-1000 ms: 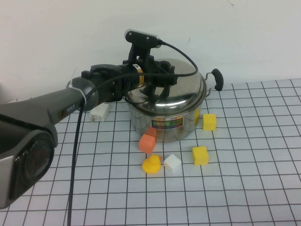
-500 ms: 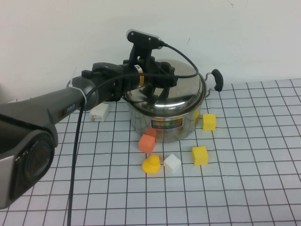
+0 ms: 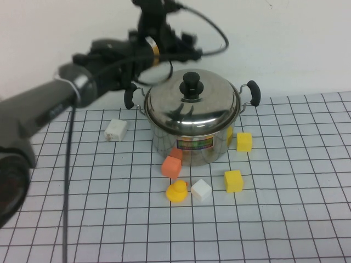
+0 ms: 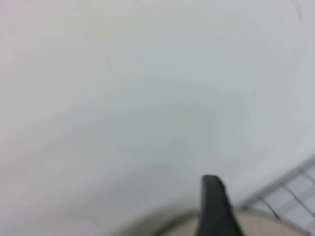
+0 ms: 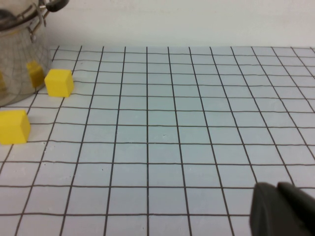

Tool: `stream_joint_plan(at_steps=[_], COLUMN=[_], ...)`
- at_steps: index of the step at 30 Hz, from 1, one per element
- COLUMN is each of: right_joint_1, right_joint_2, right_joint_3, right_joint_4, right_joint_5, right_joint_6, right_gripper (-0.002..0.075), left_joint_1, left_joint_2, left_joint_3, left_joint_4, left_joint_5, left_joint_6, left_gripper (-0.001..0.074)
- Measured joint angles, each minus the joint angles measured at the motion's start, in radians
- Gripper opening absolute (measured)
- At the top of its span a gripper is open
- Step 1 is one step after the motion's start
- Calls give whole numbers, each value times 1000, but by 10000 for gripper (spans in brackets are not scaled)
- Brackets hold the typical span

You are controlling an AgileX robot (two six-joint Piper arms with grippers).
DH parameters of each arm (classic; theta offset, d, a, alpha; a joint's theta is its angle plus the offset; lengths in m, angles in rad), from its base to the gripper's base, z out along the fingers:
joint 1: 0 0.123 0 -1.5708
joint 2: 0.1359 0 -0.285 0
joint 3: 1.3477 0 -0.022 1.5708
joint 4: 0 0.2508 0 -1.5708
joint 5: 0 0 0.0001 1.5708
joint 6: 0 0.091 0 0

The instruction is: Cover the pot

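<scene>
The steel pot stands at the back middle of the gridded table, with black side handles and a colourful label. The domed lid with its black knob sits on the pot. My left gripper is raised above and behind the lid, clear of the knob, open and empty. The left wrist view shows one black finger against the wall. My right gripper is shut and empty low over the table, right of the pot; it is out of the high view.
Loose blocks lie in front of the pot: an orange one, a yellow duck shape, a white cube and yellow cubes. A white block lies to the left. The wall is close behind.
My left gripper has let go of the lid knob and risen up and back. The lid stays on the pot.
</scene>
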Motion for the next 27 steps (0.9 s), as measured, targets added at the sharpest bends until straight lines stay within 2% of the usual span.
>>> stream_joint_plan(at_steps=[6,9,16,27], right_joint_1=[0,0,0,0], right_joint_2=[0,0,0,0], right_joint_3=[0,0,0,0], right_joint_4=[0,0,0,0], right_joint_5=[0,0,0,0], right_joint_6=[0,0,0,0], right_gripper=[9,9,9,9], left_joint_1=[0,0,0,0], left_joint_2=[-165,-256,-512,-993], left_joint_3=[2,27,213,816], left_joint_4=[12,12,18,20], left_joint_5=[130,144,150,263], left_joint_6=[-23,-26,-26,-26], left_gripper=[132,40,3,-1])
